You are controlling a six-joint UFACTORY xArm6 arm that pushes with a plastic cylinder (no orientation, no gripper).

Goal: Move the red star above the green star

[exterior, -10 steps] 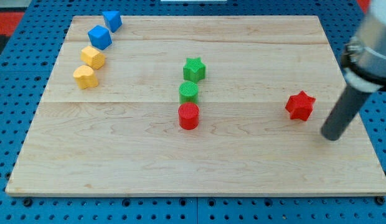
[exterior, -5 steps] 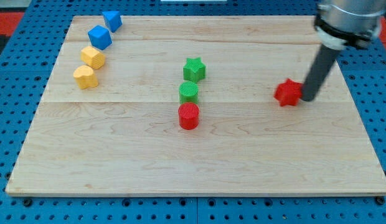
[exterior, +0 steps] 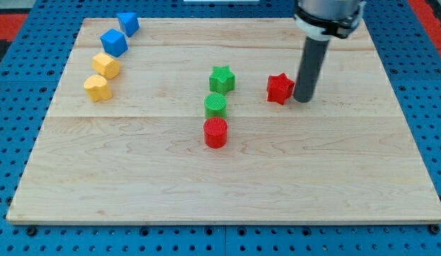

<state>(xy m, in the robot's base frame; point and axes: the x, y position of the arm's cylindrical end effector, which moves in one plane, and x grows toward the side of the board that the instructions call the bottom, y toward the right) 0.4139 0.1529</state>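
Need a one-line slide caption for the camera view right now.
My tip touches the red star's right side, pushing it toward the green star at the view's left.

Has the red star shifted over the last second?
Yes. The red star slid toward the view's left and slightly up, closing on the green star, with my tip against its right side.

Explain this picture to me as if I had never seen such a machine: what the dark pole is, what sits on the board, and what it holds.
There is one camera view, looking down on a wooden board. The dark pole is a robot arm's rod. It holds nothing; it only pushes. My tip is against the red star, on the view's right of it. To the left stand a green star, a green cylinder and a red cylinder in a column. Top left lie two blue blocks and two yellow blocks.
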